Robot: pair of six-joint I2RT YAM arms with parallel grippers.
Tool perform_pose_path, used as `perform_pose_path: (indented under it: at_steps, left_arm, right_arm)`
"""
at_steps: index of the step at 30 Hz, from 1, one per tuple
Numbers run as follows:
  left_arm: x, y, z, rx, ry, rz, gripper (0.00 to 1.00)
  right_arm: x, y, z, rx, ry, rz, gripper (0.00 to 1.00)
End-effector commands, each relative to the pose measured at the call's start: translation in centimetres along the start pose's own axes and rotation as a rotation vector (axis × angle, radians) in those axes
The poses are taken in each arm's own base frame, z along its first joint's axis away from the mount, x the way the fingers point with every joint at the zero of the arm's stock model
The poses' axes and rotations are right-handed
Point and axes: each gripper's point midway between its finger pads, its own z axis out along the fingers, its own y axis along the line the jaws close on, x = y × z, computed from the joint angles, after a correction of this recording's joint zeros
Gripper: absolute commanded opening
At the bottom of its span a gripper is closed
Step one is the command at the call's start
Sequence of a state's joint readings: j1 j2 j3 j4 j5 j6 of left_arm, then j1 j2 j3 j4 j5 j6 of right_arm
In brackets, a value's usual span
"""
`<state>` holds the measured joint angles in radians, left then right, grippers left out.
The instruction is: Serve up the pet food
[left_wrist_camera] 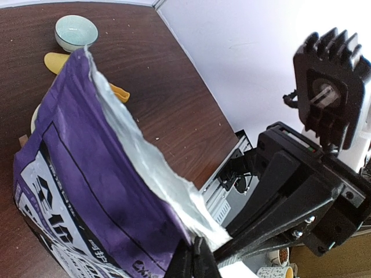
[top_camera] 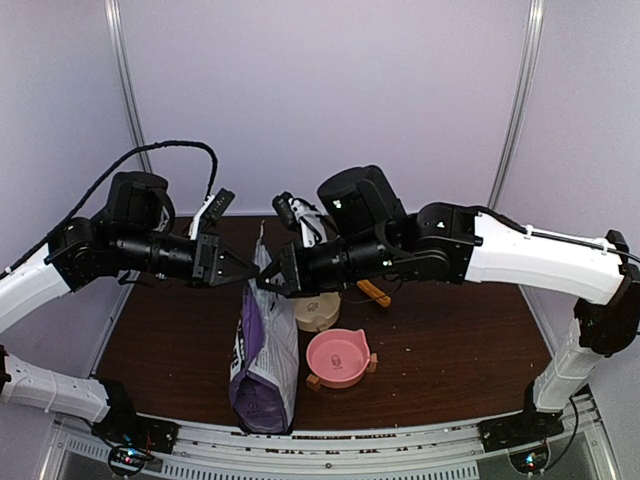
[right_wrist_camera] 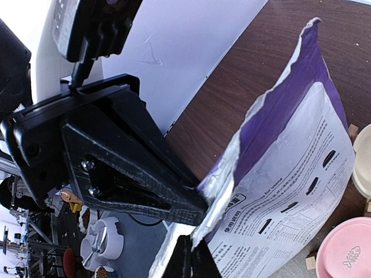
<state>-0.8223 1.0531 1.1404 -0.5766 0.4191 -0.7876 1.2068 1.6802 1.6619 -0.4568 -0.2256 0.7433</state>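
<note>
A purple-and-white printed bag [top_camera: 263, 350] stands upright at the front of the table, left of the middle, its torn top open and showing silver lining. My left gripper [top_camera: 246, 272] is shut on the top edge of the bag's purple side [left_wrist_camera: 87, 174], as the left wrist view [left_wrist_camera: 194, 260] shows. My right gripper [top_camera: 268, 283] is shut on the top edge of the white printed side [right_wrist_camera: 290, 191], seen in the right wrist view [right_wrist_camera: 191, 259]. The two grippers meet tip to tip over the bag's mouth. The pet food is hidden from view.
A pink bowl [top_camera: 338, 357] sits right of the bag near the front. A beige dish [top_camera: 318, 312] stands behind it. A yellow scoop [top_camera: 374, 293] lies farther back, and a pale green bowl [left_wrist_camera: 76, 32] sits beyond it. White walls enclose the table.
</note>
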Motion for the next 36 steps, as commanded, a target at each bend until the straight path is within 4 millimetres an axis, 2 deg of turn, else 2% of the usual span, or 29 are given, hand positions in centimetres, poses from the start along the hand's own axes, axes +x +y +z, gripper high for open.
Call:
perform_pose_path:
  at_steps: [1,18,36]
  left_arm:
    - [-1.4,0.9,-1.4,-0.071,-0.083,0.007,0.0]
    - [-1.3,1.4,-1.8,-0.101,-0.09,0.0,0.0]
    - [-1.4,1.2,-2.4,-0.103,-0.106,-0.001,0.0]
  right_arm:
    - [1.4,-3.2,0.1,0.147,0.045,0.001,0.0]
    - [1.5,-5.3,-0.4,0.249,0.029,0.005,0.0]
    - [1.6,-6.7,-0.8,0.311,0.014,0.003,0.0]
